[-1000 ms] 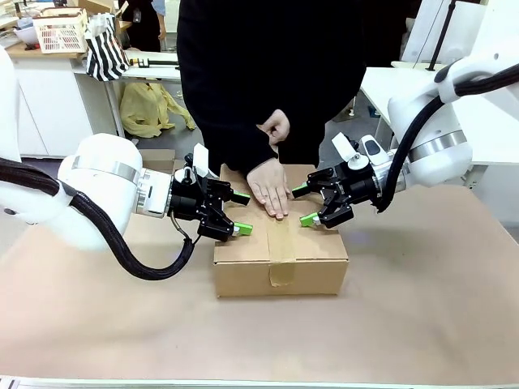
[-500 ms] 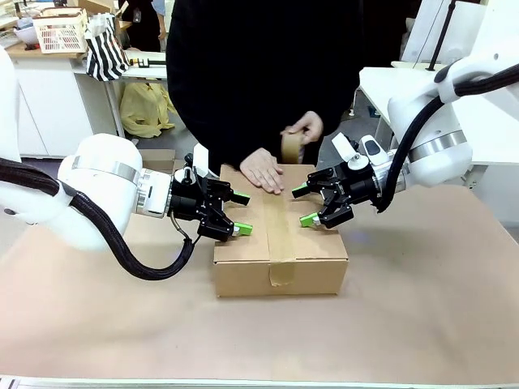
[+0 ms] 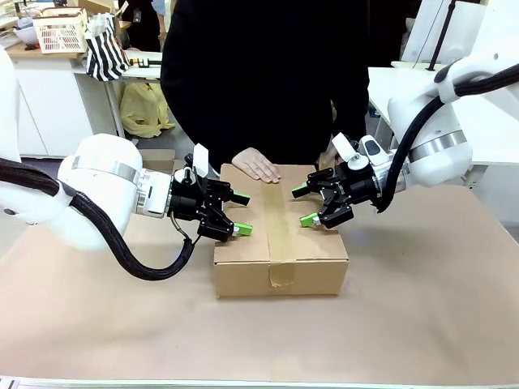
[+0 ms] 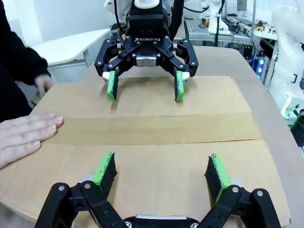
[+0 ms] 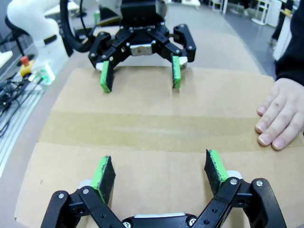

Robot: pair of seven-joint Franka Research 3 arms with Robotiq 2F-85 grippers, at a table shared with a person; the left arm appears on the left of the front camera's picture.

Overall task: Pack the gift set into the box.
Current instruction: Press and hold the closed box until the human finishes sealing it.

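The box (image 3: 280, 243) is a brown carton lying shut on the table, with brownish tape (image 3: 280, 227) along its top seam. My left gripper (image 3: 241, 213) stands open over the box's left top edge, its green pads (image 4: 105, 168) spread above the cardboard (image 4: 152, 152). My right gripper (image 3: 305, 205) is open over the right top edge, holding nothing (image 5: 159, 173). Each wrist view shows the other gripper facing it across the tape (image 4: 145, 85) (image 5: 140, 76). A person's hand (image 3: 257, 166) lies flat on the box's far end. The gift set is out of view.
A person in black stands close behind the box. Brown paper (image 3: 422, 308) covers the table, with bare room in front and to both sides. Behind at left stand a white counter (image 3: 49, 97), a basket and a striped bag.
The person's flat hand slid from mid-box back to the far edge. Their other hand held up a tape roll half a second ago and has dropped behind the box. Both grippers stayed put.
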